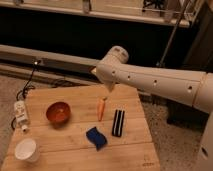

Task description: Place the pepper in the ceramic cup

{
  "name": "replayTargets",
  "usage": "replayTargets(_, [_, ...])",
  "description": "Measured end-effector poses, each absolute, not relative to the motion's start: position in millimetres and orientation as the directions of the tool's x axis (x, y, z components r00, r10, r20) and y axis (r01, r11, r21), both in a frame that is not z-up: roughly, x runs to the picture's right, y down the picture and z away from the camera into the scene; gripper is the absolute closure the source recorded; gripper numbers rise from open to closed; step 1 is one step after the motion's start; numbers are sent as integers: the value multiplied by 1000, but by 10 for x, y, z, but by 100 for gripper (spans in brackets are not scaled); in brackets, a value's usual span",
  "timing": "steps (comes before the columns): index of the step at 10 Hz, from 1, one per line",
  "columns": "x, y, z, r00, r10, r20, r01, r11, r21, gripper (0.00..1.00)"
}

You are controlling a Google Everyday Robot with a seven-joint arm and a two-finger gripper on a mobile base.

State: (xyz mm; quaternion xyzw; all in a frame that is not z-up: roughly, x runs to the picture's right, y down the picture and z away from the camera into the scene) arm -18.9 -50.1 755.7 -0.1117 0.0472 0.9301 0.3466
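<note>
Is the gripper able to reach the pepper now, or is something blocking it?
Probably yes: the gripper hangs open high above the pepper, which lies bare on the wooden table; the black striped block and blue sponge lie beside, not between.
</note>
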Motion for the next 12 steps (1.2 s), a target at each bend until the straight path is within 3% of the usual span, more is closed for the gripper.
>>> replayTargets(12, [-191,-492,7563,-729,639,-245,-661,-750,9,20])
